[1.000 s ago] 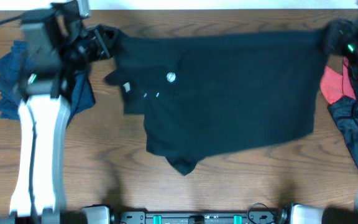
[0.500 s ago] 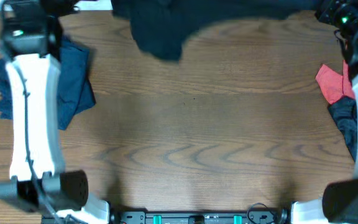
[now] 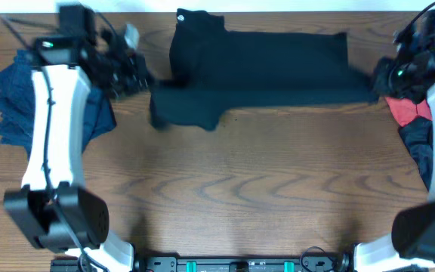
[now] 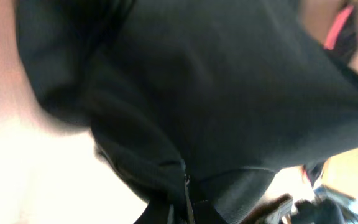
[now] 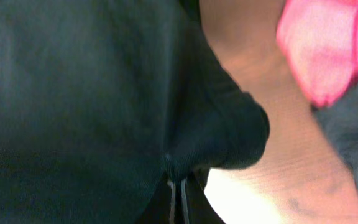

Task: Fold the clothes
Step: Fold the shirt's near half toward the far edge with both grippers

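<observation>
**Inspector:** Surface first, please.

**Recorder:** A wooden table (image 3: 232,189) with brown grain is filling the overhead view. The near half is showing bare wood.

**Inspector:** The main item?

**Recorder:** The black garment (image 3: 263,68) is being held up along the far edge at twelve o'clock, stretching as a wide band from about eleven to one. A lobe of it is drooping toward the centre at its eleven o'clock end. A tiny white mark is showing at its far corner on that end.

**Inspector:** Other fabric?

**Recorder:** A crumpled blue cloth (image 3: 10,106) is sitting at ten o'clock, partly under the left arm. At three o'clock a dark garment (image 3: 421,155) is lying by the table edge, and the coral-red piece (image 3: 408,112) is resting against its far end, apart from the black garment.

**Inspector:** The grippers?

**Recorder:** The left gripper (image 3: 140,78) is at eleven o'clock with its jaws pressed together, pinching the black garment's left edge. Its wrist camera is showing dark fabric gathering into a fold at the bottom of the frame. The right gripper (image 3: 382,81) is at one o'clock, jaws likewise closed, pinching the right edge. Its wrist camera is showing a bunched black corner between the fingertips, with the coral-red piece blurred just beyond.

**Inspector:** Is the garment touching the table?

**Recorder:** Not at the pinched ends, which the grippers are holding up.
</observation>
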You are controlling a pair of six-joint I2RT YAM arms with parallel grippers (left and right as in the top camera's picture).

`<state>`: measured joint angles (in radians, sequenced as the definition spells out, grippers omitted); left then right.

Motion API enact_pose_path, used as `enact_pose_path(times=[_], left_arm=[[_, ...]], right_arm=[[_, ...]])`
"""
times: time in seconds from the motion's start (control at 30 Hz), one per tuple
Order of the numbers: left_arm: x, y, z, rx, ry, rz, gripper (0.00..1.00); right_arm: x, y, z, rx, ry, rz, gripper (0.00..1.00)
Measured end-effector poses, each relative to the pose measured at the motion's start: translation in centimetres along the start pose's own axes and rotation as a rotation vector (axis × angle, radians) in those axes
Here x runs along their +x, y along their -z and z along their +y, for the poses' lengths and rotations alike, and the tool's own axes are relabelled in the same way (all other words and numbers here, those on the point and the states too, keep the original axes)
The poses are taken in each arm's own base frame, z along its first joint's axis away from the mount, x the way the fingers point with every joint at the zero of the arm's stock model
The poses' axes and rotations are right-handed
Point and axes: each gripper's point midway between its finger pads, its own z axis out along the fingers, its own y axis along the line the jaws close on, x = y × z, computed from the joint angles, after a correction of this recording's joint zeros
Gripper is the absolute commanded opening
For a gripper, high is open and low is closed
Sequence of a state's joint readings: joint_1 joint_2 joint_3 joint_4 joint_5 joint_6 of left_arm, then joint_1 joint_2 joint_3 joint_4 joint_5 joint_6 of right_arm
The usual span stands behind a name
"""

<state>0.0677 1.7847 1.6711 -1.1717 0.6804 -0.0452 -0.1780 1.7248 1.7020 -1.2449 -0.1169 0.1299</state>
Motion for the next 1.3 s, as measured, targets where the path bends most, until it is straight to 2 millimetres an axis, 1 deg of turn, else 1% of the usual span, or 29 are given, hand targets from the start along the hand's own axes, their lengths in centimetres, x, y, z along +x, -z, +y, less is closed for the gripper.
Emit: enact_pose_path(times=[0.07, 0.1, 0.13, 0.2, 0.27, 0.47, 0.57, 0.73, 0.83, 0.93, 1.0, 1.1, 1.23, 1.3], left_arm=[[2.6, -2.5, 2.2, -0.018, 0.058, 0.1, 0.06], [3.7, -3.3, 2.9, -0.022, 0.079, 0.135, 0.06], [4.8, -4.0, 3.6, -0.027, 0.1, 0.171, 0.06], [7.0, -5.2, 4.7, -0.031, 0.135, 0.237, 0.06], [9.1, -6.1, 5.5, -0.032, 0.161, 0.297, 0.06], [14.3, -7.3, 6.5, 0.006, 0.191, 0.44, 0.06], [16.7, -7.5, 6.7, 0.024, 0.19, 0.485, 0.06], [19.7, -7.3, 6.7, 0.041, 0.174, 0.496, 0.06], [21.1, -6.8, 6.5, 0.042, 0.158, 0.479, 0.06], [21.5, -6.1, 6.0, 0.044, 0.125, 0.438, 0.05], [20.8, -5.8, 5.7, 0.045, 0.081, 0.38, 0.06], [18.7, -5.6, 5.3, 0.044, 0.014, 0.257, 0.06], [15.1, -6.0, 5.2, 0.043, -0.013, 0.105, 0.06], [13.4, -6.1, 5.1, 0.045, -0.007, 0.044, 0.06]], right_arm=[[1.7, -1.6, -0.6, 0.025, -0.002, 0.105, 0.01], [2.4, -2.3, -0.9, 0.038, -0.004, 0.153, 0.01], [2.8, -2.6, -1.1, 0.044, -0.004, 0.178, 0.01], [4.3, -3.4, -1.5, 0.062, -0.001, 0.256, 0.01], [5.5, -4.0, -1.9, 0.078, 0.002, 0.304, 0.01], [9.4, -6.5, -3.6, 0.122, -0.01, 0.426, 0.01], [11.7, -7.6, -4.6, 0.142, -0.03, 0.491, 0.01], [14.8, -8.9, -5.5, 0.16, -0.05, 0.571, 0.01], [16.1, -9.2, -5.6, 0.167, -0.06, 0.607, 0.01], [16.7, -9.3, -5.7, 0.171, -0.068, 0.622, 0.01], [16.4, -9.3, -5.7, 0.17, -0.07, 0.6, 0.01], [15.1, -9.1, -5.4, 0.156, -0.066, 0.518, 0.01], [12.0, -8.9, -4.4, 0.101, -0.06, 0.352, 0.01], [10.8, -8.9, -4.0, 0.076, -0.058, 0.297, 0.01]])
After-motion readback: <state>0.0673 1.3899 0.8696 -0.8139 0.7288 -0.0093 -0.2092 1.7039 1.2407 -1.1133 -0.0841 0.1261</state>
